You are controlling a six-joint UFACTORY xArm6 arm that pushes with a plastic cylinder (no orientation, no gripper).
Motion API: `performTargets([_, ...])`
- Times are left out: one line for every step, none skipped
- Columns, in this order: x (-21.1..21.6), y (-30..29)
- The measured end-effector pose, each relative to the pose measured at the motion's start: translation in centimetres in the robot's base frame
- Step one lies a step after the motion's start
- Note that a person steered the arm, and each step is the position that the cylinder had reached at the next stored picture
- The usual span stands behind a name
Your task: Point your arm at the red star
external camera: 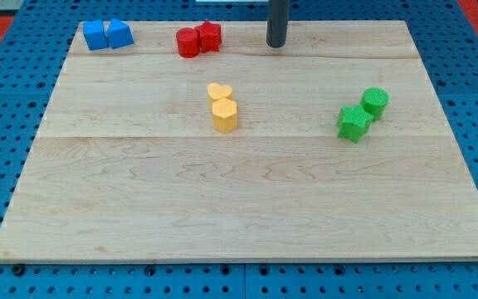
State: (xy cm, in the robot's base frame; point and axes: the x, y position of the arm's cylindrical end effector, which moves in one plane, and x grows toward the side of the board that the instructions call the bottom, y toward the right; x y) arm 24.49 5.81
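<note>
**Now at the far edge: tip beside the red pair**

Starting at the view's left, two blue blocks sit touching near the board's top-left corner: a blue cube-like block (95, 35) and, at its 3 o'clock, a blue block with a sloped top (119, 33). Next comes the red pair, also touching: a red rounded block (188, 42) with the red star (209, 36) at its 2 o'clock, close to the wooden board's (239, 208) top edge. Near the board's middle, a yellow heart (219, 91) touches a yellow hexagonal block (225, 115) lying at its 6 o'clock.

My tip (276, 45) stands at roughly 3 o'clock from the red star, near it but apart, with bare wood between them. The arm carries no pincer, only a dark rod, so nothing is clamped or held.

Further right, well apart from the rest, a green star (353, 123) touches a green cylinder (375, 102) at its 1 o'clock. Blue pegboard (7, 149) surrounds the board.
</note>
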Motion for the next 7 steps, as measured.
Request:
performTargets([0.0,-0.2])
performTargets([1.7,-1.0])
performTargets([-1.2,-1.0])
performTargets([0.2,-2.0])
performTargets([5.1,0.0])
performTargets([5.0,11.2])
performTargets([1.9,9.1])
